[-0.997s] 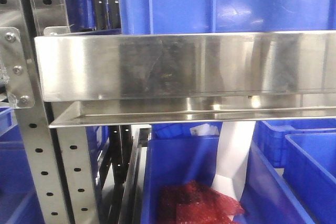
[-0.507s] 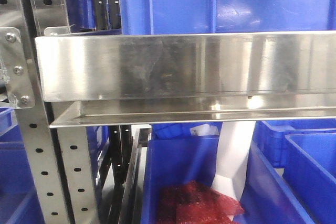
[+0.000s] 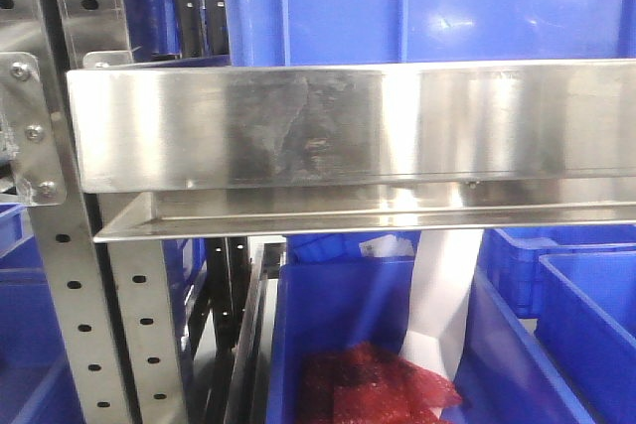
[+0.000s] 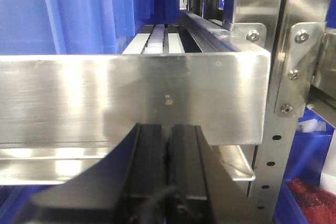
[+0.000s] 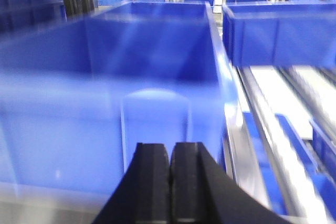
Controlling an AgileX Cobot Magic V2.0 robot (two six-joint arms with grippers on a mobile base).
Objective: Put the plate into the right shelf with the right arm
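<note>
Front view: you get the right shelf (image 3: 298, 126) ledge, a blue bin (image 3: 397, 345) below holding red mesh (image 3: 373, 384) and white paper (image 3: 442, 305). No plate visible.

Left wrist: left gripper (image 4: 167, 150) fingers pressed together, empty, at the ledge's front edge.

Right wrist: right gripper (image 5: 170, 174) fingers closed, nothing between them, facing a blurred bin (image 5: 131, 77), contents unseen. Plate seemingly not picked up; you'll need to locate it first.

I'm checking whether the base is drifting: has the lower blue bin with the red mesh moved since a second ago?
No. The bin keeps its place against the perforated upright.
</note>
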